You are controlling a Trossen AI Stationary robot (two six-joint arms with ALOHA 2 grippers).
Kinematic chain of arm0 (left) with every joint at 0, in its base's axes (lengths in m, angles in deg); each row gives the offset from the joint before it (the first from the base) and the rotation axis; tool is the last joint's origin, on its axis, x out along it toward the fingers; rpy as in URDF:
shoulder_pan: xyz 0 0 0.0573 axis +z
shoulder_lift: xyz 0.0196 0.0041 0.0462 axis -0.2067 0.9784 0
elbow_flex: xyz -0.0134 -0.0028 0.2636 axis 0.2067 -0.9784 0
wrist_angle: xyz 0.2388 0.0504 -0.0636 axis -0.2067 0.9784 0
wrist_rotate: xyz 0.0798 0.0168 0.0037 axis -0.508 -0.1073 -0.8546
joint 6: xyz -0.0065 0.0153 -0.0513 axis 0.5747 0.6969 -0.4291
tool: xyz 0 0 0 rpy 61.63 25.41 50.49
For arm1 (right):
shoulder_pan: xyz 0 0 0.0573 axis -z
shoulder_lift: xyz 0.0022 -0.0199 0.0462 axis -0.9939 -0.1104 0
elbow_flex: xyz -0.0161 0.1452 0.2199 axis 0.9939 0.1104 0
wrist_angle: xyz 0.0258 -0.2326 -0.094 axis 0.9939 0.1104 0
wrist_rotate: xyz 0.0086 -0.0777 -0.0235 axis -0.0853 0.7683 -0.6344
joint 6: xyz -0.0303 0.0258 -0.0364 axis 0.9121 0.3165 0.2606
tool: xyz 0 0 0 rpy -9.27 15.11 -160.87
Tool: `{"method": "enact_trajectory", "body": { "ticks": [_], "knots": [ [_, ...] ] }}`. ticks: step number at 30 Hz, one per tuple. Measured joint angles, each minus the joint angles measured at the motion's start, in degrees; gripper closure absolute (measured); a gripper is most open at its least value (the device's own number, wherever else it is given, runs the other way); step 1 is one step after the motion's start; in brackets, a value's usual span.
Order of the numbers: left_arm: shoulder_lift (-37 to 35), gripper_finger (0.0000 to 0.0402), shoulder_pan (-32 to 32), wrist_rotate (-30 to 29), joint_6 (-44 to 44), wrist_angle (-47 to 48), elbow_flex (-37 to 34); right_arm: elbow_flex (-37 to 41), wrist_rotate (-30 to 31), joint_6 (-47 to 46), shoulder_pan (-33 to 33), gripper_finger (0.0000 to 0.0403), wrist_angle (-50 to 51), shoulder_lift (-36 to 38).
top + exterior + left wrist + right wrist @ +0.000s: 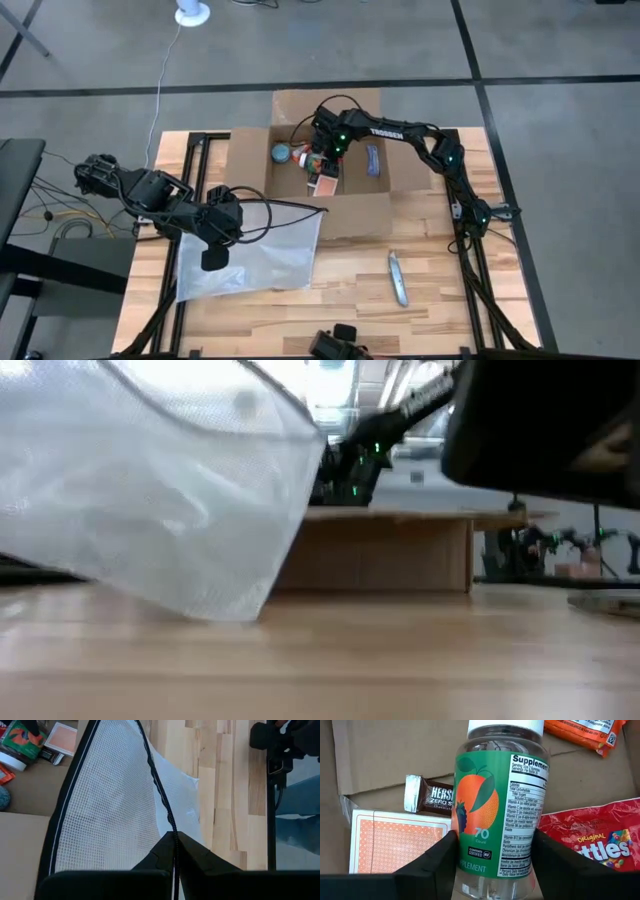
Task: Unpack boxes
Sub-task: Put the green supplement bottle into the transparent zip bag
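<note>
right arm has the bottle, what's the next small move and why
Probably lift it straight up out of the box. The right end effector has its fingers closed around the supplement bottle, which lies low among the cards and candy. The left end effector holds the mesh bag open nearby, likely the destination.

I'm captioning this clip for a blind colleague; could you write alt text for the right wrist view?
The right gripper has its jaws closed on a clear supplement bottle with a green-and-orange label and a white cap, inside the open cardboard box. Around the bottle lie an orange-backed card deck, a Hershey's chocolate bar and a red Skittles bag.
</note>
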Motion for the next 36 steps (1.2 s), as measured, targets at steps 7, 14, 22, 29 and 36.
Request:
{"method": "enact_trajectory", "body": {
  "ticks": [7,14,22,29,36],
  "knots": [
    [0.00,0.0402,0.00,0.03,0.29,0.10,0.00,-5.18,1.41,2.19,0.12,0.0237,5.87,2.21],
    [0.02,0.0402,0.00,0.06,0.20,0.13,0.00,-9.79,2.70,5.37,0.25,0.0400,11.12,6.47],
    [0.02,0.0402,0.00,-0.05,0.81,0.14,0.00,-10.11,2.34,3.43,0.29,0.0395,12.77,8.15],
    [0.02,0.0402,0.00,-0.08,0.03,0.14,0.00,-10.24,2.34,5.52,0.25,0.0393,11.39,8.35],
    [0.02,0.0402,0.00,-0.08,-2.21,0.17,0.00,-10.11,2.00,3.41,0.81,0.0352,10.59,8.16]
  ]
}}
